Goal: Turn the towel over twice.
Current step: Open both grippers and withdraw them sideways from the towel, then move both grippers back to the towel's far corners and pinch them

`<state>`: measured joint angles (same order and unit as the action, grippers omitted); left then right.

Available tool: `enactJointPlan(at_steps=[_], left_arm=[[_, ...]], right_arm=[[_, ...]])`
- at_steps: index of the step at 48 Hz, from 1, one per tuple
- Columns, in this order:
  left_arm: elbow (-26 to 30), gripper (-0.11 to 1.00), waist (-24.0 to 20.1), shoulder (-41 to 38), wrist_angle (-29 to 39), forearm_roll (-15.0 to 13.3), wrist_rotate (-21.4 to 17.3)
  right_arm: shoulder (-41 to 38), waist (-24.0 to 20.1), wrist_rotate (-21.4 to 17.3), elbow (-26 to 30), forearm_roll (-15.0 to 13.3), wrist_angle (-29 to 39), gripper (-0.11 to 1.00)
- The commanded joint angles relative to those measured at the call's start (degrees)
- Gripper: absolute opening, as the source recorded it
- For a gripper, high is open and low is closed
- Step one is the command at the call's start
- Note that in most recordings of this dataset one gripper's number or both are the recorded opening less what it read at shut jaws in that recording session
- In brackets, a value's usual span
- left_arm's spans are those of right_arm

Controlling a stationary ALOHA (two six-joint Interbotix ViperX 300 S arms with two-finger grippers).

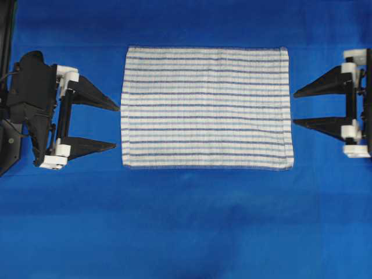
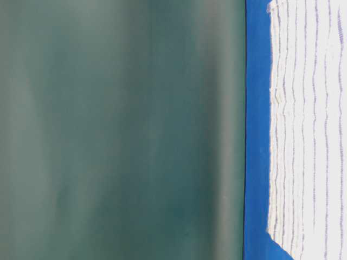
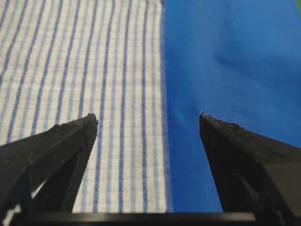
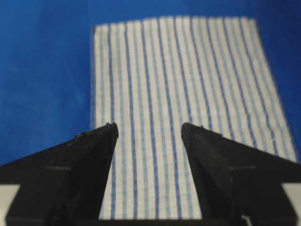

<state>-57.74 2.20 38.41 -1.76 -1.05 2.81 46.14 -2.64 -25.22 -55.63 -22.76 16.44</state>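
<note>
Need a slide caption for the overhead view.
Striped towel flat on the blue table cover, flanked by open left end effector and right end effector.

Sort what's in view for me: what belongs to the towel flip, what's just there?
In the job:
- towel, spread flat
- left gripper, open, at its left edge
- right gripper, open, at its right edge

Just there:
- blue table covering
- green backdrop

towel (image 1: 206, 107): white, thin dark-blue and light-blue stripes along its length, faint light-blue checks between them
table cover (image 1: 186, 226): plain solid blue, no pattern
left gripper (image 1: 115, 126): matte black fingers, white blocks at their bases
right gripper (image 1: 297, 107): matte black fingers, white blocks at their bases
backdrop (image 2: 119, 130): plain dull dark green
</note>
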Motion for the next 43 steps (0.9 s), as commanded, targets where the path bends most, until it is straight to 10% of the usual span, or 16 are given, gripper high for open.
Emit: enactJointPlan(at_steps=[1,16,43], left_arm=[[0.53,0.82,-0.18,0.44,-0.53,0.00,-0.09],[0.62,0.82,-1.76,0.18,-0.79,0.00,-1.32],[0.18,0.82,-20.57,-15.03,-10.11,0.00,-9.67]], right_arm=[[0.09,0.00,0.09,0.62,-0.44,-0.26,0.62],[-1.67,2.29,0.00,0.62,-0.44,-0.53,0.62],[-20.65,28.56,0.00,-0.18,-1.41,-4.04,0.62]])
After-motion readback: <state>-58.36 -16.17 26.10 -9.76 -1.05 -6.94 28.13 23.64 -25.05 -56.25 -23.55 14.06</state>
